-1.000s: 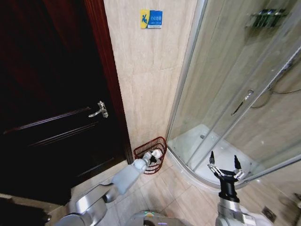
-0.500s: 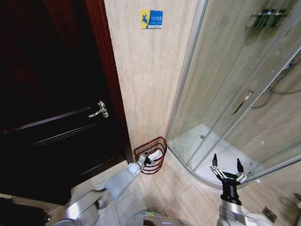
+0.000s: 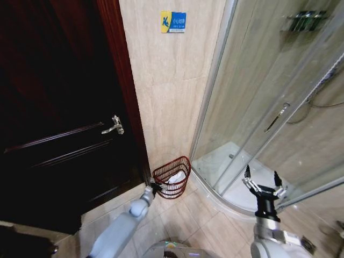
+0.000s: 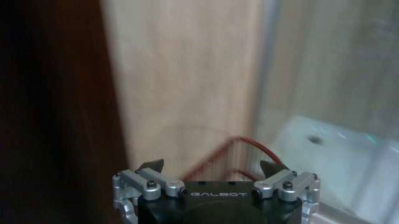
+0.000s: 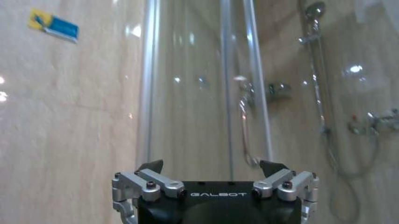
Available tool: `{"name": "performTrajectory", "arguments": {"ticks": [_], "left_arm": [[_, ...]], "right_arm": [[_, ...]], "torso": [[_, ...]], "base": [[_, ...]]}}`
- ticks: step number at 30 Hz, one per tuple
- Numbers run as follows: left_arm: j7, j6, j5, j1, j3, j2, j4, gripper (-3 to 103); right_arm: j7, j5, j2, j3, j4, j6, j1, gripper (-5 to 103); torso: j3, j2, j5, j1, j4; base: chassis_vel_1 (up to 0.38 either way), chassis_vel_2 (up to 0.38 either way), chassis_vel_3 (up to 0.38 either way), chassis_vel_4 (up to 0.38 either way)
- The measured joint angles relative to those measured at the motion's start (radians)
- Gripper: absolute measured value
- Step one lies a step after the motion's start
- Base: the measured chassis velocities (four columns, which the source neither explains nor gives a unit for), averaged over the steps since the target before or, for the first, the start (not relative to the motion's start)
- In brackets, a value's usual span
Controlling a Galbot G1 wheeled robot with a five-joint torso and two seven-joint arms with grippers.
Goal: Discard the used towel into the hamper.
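My left gripper (image 3: 156, 187) sits low beside the hamper (image 3: 173, 177), just off its near rim, fingers spread, holding nothing. My right gripper (image 3: 263, 187) waits raised by the shower glass (image 3: 252, 107), fingers spread too. The towel (image 3: 176, 177) lies white inside the hamper, against the tiled wall (image 3: 166, 86) between door (image 3: 64, 107) and shower. Judgement: drop looks done; back out without hooking the wire rim.

Head camera: high, looking forward and down at door (image 3: 59, 123), wall, shower enclosure (image 3: 269, 107). Left wrist camera faces the hamper (image 4: 240, 154) closely. Right wrist camera faces the shower glass; both share the tiled wall (image 5: 74, 102).
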Motion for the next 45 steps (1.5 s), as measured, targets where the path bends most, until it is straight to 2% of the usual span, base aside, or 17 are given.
{"name": "performTrajectory", "arguments": {"ticks": [2, 4, 5, 8, 9, 12, 15, 20, 24, 26, 27, 28, 31, 32, 35, 40, 45], "left_arm": [[0.019, -0.045, 0.038, 0.103, -0.179, -0.036, -0.107, 100], [0.032, -0.065, 0.058, 0.166, -0.297, -0.095, -0.181, 100], [0.032, -0.065, 0.058, 0.166, -0.297, -0.095, -0.181, 100], [0.049, -0.091, 0.066, 0.252, -0.451, -0.198, -0.306, 100], [0.049, -0.091, 0.066, 0.252, -0.451, -0.198, -0.306, 100], [0.075, -0.133, 0.081, 0.314, -0.542, -0.298, -0.387, 100], [0.072, -0.14, 0.087, 0.351, -0.561, -0.342, -0.437, 100], [0.063, -0.131, 0.069, 0.42, -0.558, -0.354, -0.54, 100], [0.061, -0.102, 0.032, 0.469, -0.525, -0.328, -0.63, 100], [0.06, -0.061, 0.023, 0.495, -0.516, -0.308, -0.708, 100], [0.069, -0.021, 0.024, 0.508, -0.519, -0.3, -0.749, 100], [0.069, -0.021, 0.024, 0.508, -0.519, -0.3, -0.749, 100], [0.091, 0.127, 0.027, 0.542, -0.536, -0.273, -0.872, 100], [0.091, 0.127, 0.027, 0.542, -0.536, -0.273, -0.872, 100], [0.126, 0.226, 0.024, 0.545, -0.565, -0.252, -0.931, 100], [0.133, 0.275, 0.01, 0.561, -0.56, -0.242, -0.959, 100], [0.125, 0.283, 0.01, 0.565, -0.534, -0.256, -0.966, 100]], "right_arm": [[-0.017, 0.002, -0.008, -0.002, 0.021, -0.008, 0.002, 100], [-0.022, 0.005, -0.007, -0.006, 0.019, -0.004, 0.002, 100], [-0.022, 0.005, -0.007, -0.006, 0.019, -0.004, 0.002, 100], [-0.024, 0.019, -0.01, -0.016, 0.02, 0.0, -0.018, 100], [-0.024, 0.019, -0.01, -0.016, 0.02, 0.0, -0.018, 100], [-0.025, 0.027, -0.016, -0.019, 0.015, 0.002, -0.019, 100], [-0.023, 0.031, -0.022, -0.02, 0.0, 0.004, -0.018, 100], [-0.023, 0.049, -0.036, -0.019, -0.01, 0.008, -0.024, 100], [-0.023, 0.052, -0.038, -0.022, -0.014, 0.012, -0.023, 100], [-0.023, 0.056, -0.041, -0.023, -0.016, 0.014, -0.023, 100], [-0.023, 0.058, -0.044, -0.023, -0.018, 0.014, -0.023, 100], [-0.023, 0.058, -0.044, -0.023, -0.018, 0.014, -0.023, 100], [-0.022, 0.063, -0.052, -0.021, -0.021, 0.007, -0.012, 100], [-0.022, 0.063, -0.052, -0.021, -0.021, 0.007, -0.012, 100], [-0.021, 0.065, -0.054, -0.023, -0.027, -0.007, 0.007, 100], [-0.02, 0.062, -0.051, -0.031, -0.037, -0.024, 0.03, 100], [-0.019, 0.059, -0.049, -0.034, -0.042, -0.035, 0.042, 100]], "torso": [[0.0, 0.0, 0.0006, 0.0, -0.0001], [0.0, 0.0, 0.0003, 0.0, 0.0], [0.0, 0.0, 0.0003, 0.0, 0.0], [0.0, 0.0, 0.0006, 0.0, -0.0003], [0.0, 0.0, 0.0006, 0.0, -0.0003], [0.0, 0.0, 0.0006, 0.0, -0.0001], [0.0, 0.0, 0.0007, 0.0, -0.0002], [0.0, 0.0, 0.0008, 0.0, -0.0002], [0.0, 0.0, 0.0005, 0.0, -0.0002], [0.0, 0.0, 0.0006, 0.0, -0.0003], [0.0, 0.0, 0.0005, 0.0, -0.0003], [0.0, 0.0, 0.0005, 0.0, -0.0003], [0.0, 0.0, 0.0007, 0.0, -0.0002], [0.0, 0.0, 0.0007, 0.0, -0.0002], [0.0, 0.0, 0.0006, 0.0, -0.0002], [0.0, 0.0, 0.0005, 0.0, -0.0001], [0.0, 0.0, 0.0006, 0.0, -0.0002]], "base": [[0.0, 0.0, 0.0, 0.0], [0.0, 0.0, 0.0, 0.0], [0.0, 0.0, 0.0, 0.0], [0.0, 0.0, 0.0, 0.0], [0.0, 0.0, 0.0, 0.0], [0.0, 0.0, 0.0, 0.0], [0.0, 0.0, 0.0, 0.0], [0.0, 0.0, 0.0, 0.0], [0.0, 0.0, 0.0, 0.0], [0.0, 0.0, 0.0, 0.0], [0.0, 0.0, 0.0, 0.0], [0.0, 0.0, 0.0, 0.0], [0.0, 0.0, 0.0, 0.0], [0.0, 0.0, 0.0, 0.0], [0.0, 0.0, 0.0, 0.0], [0.0, 0.0, 0.0, 0.0], [0.0, 0.0, 0.0, 0.0]]}}
